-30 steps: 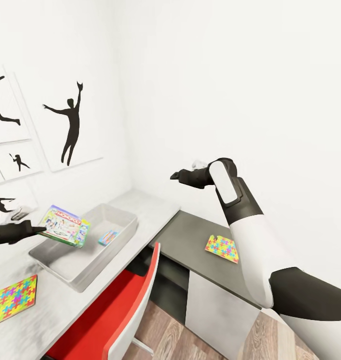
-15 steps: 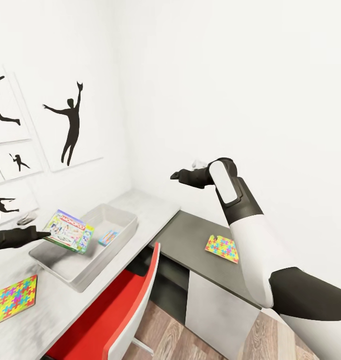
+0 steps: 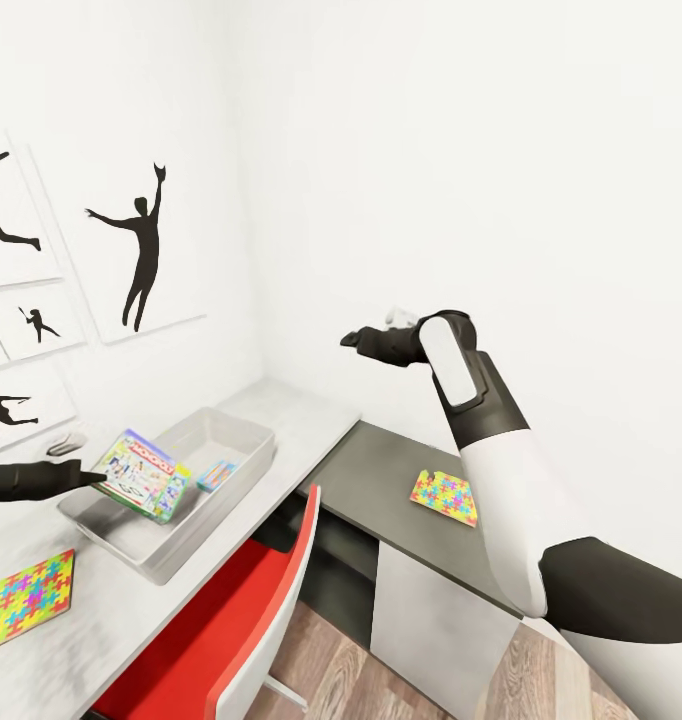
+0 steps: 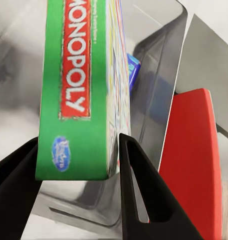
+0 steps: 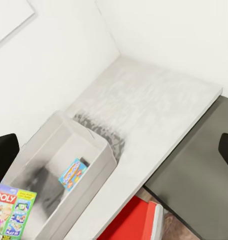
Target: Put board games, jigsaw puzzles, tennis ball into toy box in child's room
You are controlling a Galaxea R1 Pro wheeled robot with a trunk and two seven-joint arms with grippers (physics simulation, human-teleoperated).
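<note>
Two robot arms reach over a pale grey L-shaped desk (image 3: 311, 420) in a white-walled room. From the head camera, the left gripper (image 3: 99, 480) comes in from the left and pinches a green Monopoly box (image 3: 141, 474) by one end. The box is tilted and held in the air above the near part of a shallow grey tray (image 3: 243, 470), which sits on the desk. In the left wrist camera, the two black fingers (image 4: 136, 190) sit on either side of the box's green edge, with the red Monopoly lettering running away from the camera and the tray below. A small blue and orange box (image 3: 214, 474) lies on the tray floor.

The right arm is raised high above the lower dark grey part of the desk, its gripper (image 3: 353, 338) pointing towards the corner of the room. In the right wrist camera its two dark fingertips (image 5: 3, 155) sit far apart at opposite edges, spread and holding nothing.

One jigsaw-pattern square (image 3: 23, 598) lies flat on the pale desk, near the tray. A second jigsaw square (image 3: 445, 497) lies flat on the dark section. A red chair (image 3: 231, 640) stands at the desk. Black silhouette pictures (image 3: 136, 245) hang on the left wall.
</note>
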